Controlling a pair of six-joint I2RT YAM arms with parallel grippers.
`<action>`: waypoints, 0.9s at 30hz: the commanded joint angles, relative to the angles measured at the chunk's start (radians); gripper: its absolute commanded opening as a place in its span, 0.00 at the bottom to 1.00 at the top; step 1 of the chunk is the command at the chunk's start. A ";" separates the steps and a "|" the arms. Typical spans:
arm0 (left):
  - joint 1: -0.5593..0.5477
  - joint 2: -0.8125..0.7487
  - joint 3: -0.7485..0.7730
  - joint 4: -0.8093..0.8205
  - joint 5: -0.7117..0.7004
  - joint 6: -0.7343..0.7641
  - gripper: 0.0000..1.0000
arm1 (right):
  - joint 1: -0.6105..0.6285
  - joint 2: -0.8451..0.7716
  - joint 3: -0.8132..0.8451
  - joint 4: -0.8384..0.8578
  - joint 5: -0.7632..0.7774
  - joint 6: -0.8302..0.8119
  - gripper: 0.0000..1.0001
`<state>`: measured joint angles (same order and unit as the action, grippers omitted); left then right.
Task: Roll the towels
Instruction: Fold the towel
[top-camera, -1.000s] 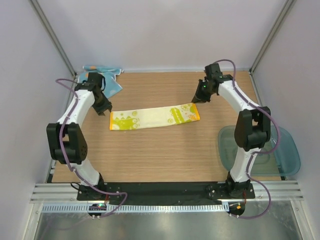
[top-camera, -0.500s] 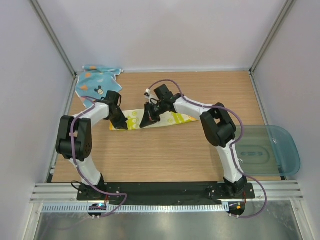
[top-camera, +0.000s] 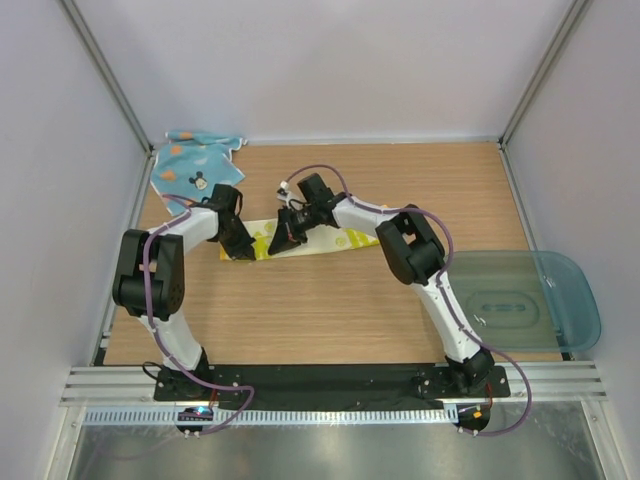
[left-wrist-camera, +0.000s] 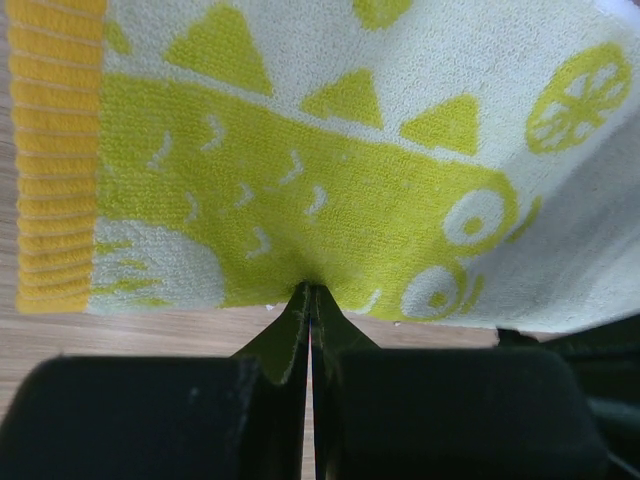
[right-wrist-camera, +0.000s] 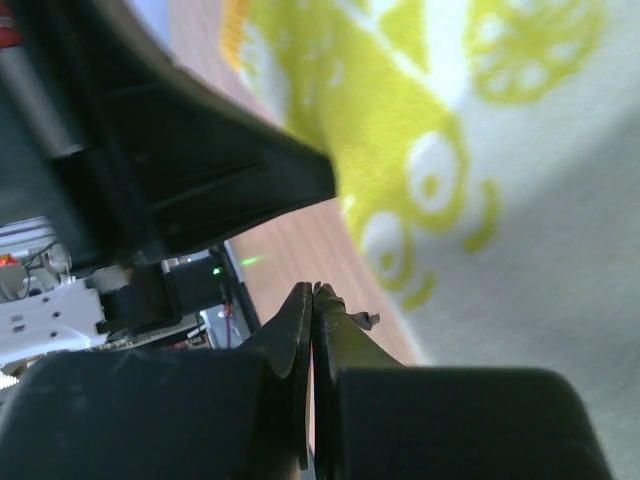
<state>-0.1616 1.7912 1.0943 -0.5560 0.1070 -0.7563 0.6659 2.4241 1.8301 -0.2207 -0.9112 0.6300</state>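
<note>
The yellow towel (top-camera: 350, 238) with green cartoon print lies flat as a long strip across the middle of the table. My left gripper (top-camera: 240, 250) is at its left end. In the left wrist view the left gripper (left-wrist-camera: 308, 290) is shut, and the yellow towel's (left-wrist-camera: 300, 180) near edge puckers into the tips. My right gripper (top-camera: 275, 243) is close beside it. In the right wrist view the right gripper (right-wrist-camera: 312, 290) is shut over bare wood, just off the yellow towel's (right-wrist-camera: 520, 200) edge, with nothing seen between the tips. The light blue towel (top-camera: 195, 165) lies crumpled at the back left corner.
A clear bluish plastic tub (top-camera: 560, 300) sits at the right edge of the table, partly over it. Grey walls close in the left, back and right sides. The left arm's black gripper body (right-wrist-camera: 180, 160) fills the upper left of the right wrist view.
Both arms came in from the yellow towel's two ends to its left part. Both grippers closed. In the last half second the right gripper shifted a little further left.
</note>
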 joint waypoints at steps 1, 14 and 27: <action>0.011 0.020 -0.010 0.028 -0.026 0.009 0.00 | 0.006 0.058 0.125 -0.093 0.026 -0.082 0.01; 0.057 0.027 -0.010 0.005 -0.075 0.032 0.00 | -0.136 -0.005 -0.113 -0.160 0.078 -0.207 0.01; 0.119 0.034 0.036 -0.048 -0.138 0.048 0.00 | -0.345 -0.109 -0.339 -0.105 0.011 -0.222 0.01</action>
<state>-0.0750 1.7939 1.1065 -0.5694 0.0792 -0.7467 0.3706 2.3596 1.5536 -0.3225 -1.0176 0.4660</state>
